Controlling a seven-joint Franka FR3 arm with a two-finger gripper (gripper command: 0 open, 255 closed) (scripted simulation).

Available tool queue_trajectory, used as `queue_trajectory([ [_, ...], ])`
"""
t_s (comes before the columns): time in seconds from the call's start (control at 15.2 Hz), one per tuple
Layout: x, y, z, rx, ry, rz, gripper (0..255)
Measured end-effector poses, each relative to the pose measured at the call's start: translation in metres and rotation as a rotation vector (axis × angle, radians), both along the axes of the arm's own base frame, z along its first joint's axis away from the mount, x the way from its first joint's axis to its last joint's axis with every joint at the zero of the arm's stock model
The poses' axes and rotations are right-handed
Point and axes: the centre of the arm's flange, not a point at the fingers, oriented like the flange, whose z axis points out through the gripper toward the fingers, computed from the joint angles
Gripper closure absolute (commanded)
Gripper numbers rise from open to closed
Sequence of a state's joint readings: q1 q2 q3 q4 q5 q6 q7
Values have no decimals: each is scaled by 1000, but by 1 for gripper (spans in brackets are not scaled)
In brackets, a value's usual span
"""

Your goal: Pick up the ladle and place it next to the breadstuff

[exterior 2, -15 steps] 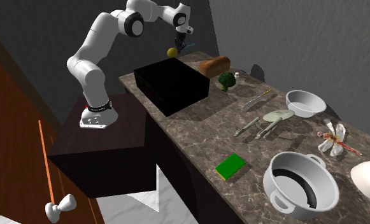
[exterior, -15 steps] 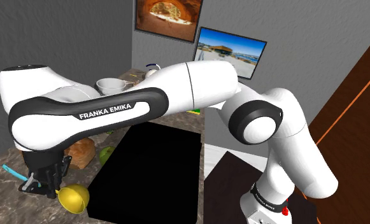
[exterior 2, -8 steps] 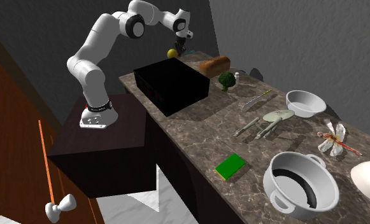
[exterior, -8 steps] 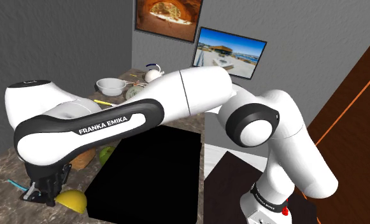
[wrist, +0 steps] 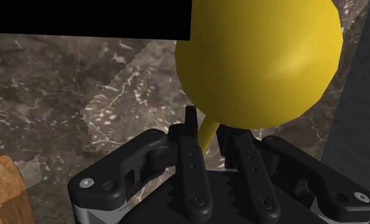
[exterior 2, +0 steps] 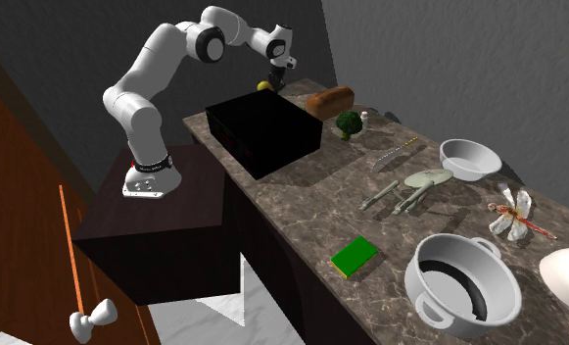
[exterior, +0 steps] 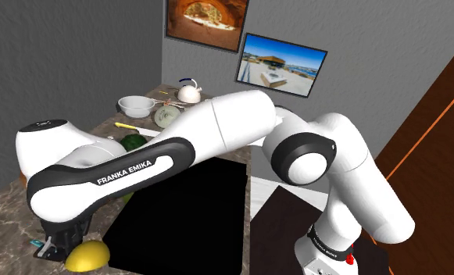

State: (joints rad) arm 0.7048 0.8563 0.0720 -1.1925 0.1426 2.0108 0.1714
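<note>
So we've got one arm, and its gripper (wrist: 209, 137) is nearly closed, the two fingers clasping the thin yellow neck of the ladle (wrist: 260, 57). The bowl sits just beside the fingertips, so the ladle's long axis runs pretty much straight across the claw. In the shoulder view the ladle's bowl (exterior: 87, 255) hangs low over the marble counter (exterior 2: 302, 196), dome up, at the near left corner of the black box (exterior 2: 262, 132). We can't tell if it's touching the stone.

What matters for the next bit, we reckon: in the second exterior view the bread (exterior 2: 330, 100) lies near the ladle, at roughly 3 to 4 o'clock from it. So it's a short carry that way, then set it down beside the loaf.

Count: one ladle, one loaf, one broccoli (exterior 2: 348, 123), one claw.
</note>
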Motion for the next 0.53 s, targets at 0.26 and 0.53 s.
queue_trajectory([
  [0.26, 1, 1, -24, -4, 3, -1, 255],
  [0.53, -1, 1, -44, -2, 2, 1, 255],
])
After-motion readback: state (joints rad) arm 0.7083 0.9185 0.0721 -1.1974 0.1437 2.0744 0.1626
